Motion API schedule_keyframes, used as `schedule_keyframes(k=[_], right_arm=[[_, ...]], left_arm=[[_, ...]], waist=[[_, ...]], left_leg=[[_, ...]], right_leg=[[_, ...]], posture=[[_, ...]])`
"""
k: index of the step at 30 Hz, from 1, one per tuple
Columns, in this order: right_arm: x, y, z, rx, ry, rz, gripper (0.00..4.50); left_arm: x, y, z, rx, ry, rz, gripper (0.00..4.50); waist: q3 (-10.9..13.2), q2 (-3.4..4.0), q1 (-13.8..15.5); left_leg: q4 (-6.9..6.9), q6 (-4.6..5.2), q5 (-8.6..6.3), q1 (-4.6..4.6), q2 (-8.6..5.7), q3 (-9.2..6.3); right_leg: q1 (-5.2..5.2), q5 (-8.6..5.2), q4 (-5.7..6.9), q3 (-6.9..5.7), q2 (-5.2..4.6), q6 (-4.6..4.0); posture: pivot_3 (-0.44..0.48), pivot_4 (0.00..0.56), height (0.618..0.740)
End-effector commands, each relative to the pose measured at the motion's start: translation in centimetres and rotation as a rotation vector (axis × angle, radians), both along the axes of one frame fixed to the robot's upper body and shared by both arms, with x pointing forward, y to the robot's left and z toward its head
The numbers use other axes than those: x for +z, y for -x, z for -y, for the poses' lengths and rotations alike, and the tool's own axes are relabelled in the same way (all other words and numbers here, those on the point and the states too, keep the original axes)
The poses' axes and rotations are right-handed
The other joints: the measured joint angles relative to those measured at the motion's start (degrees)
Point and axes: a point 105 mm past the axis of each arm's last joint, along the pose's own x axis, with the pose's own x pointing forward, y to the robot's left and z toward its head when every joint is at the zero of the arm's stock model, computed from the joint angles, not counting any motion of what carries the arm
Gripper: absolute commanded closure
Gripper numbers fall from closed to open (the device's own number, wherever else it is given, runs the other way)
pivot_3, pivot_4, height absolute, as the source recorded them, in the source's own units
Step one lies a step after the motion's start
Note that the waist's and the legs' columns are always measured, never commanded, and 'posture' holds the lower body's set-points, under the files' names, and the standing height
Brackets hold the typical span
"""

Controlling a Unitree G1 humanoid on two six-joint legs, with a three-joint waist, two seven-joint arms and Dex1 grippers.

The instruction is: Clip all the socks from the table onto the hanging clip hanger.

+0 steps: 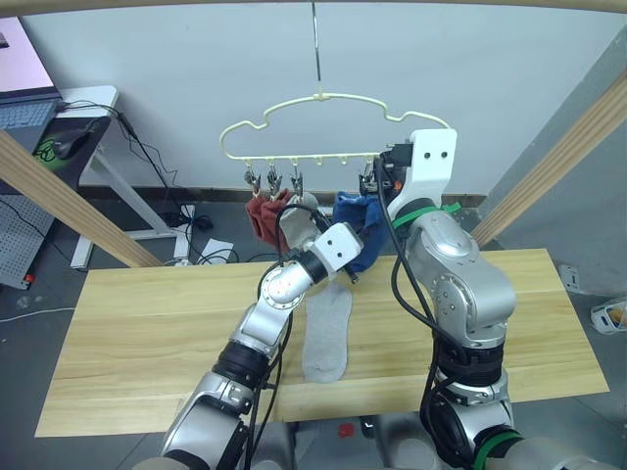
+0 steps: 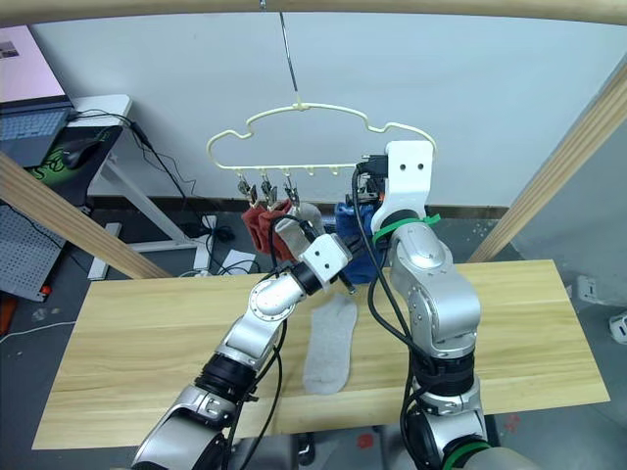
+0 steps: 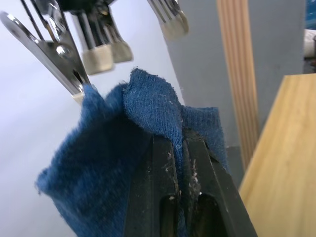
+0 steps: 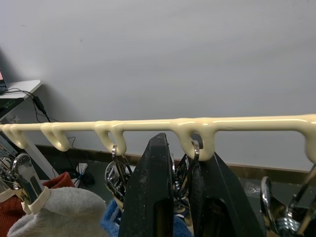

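The pale yellow clip hanger (image 1: 333, 127) hangs by its metal hook from a wooden pole (image 1: 313, 4) above the far edge of the light-wood tabletop (image 1: 147, 323). Along its bottom bar, metal clips hold a rust red sock (image 1: 261, 217) at the robot's left, a light grey sock (image 1: 294, 220) just beside it, and a blue sock (image 1: 355, 217) further to the right (how many socks each clip carries cannot be told).

The left hand (image 3: 180, 148) is raised to the blue sock, its two black fingers pressed together with a fold of blue fabric pinched between them. In the left wrist view a metal clip (image 3: 54, 54) bites the sock's upper edge beside that fold.

The right hand (image 4: 182, 163) is up at the hanger's bottom bar, near its right end. Its fingers stand close on either side of a clip (image 4: 190, 165) hanging from one of the bar's loops, clamped on it as far as the right wrist view shows.

One light grey sock (image 1: 326, 335) lies flat on the tabletop between the two arms, its long axis running away from the robot, well below the hanger.

Behind the tabletop stand a white desk (image 1: 93, 103) with cables trailing to the floor, and slanting wooden beams (image 1: 59, 201) on both sides.
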Motion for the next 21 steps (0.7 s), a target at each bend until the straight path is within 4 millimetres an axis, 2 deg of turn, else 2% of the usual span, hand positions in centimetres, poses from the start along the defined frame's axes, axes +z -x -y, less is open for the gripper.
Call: schedule_keyframes(k=[1, 21], right_arm=[[1.9, 1.0, -0.3, 0.023, -0.008, 0.081, 4.43], [0.9, 0.8, 0.0, 0.006, 0.025, 0.064, 4.43]], left_arm=[[1.2, 0.0, 0.2, 0.006, 0.035, 0.054, 4.5], [2.5, 0.2, -0.1, 0.004, 0.118, 0.09, 4.5]], waist=[[0.0, 0.0, -0.13], [0.0, 0.0, -0.17]], left_leg=[[0.0, 0.0, 0.0, 0.0, 0.0, 0.0], [0.02, 0.0, 0.0, 0.0, 0.01, 0.0]], right_leg=[[0.0, 0.0, -0.01, 0.0, 0.0, 0.0], [0.0, 0.0, 0.02, -0.01, -0.01, 0.0]], posture=[[-0.213, 0.286, 0.738], [-0.207, 0.288, 0.738]])
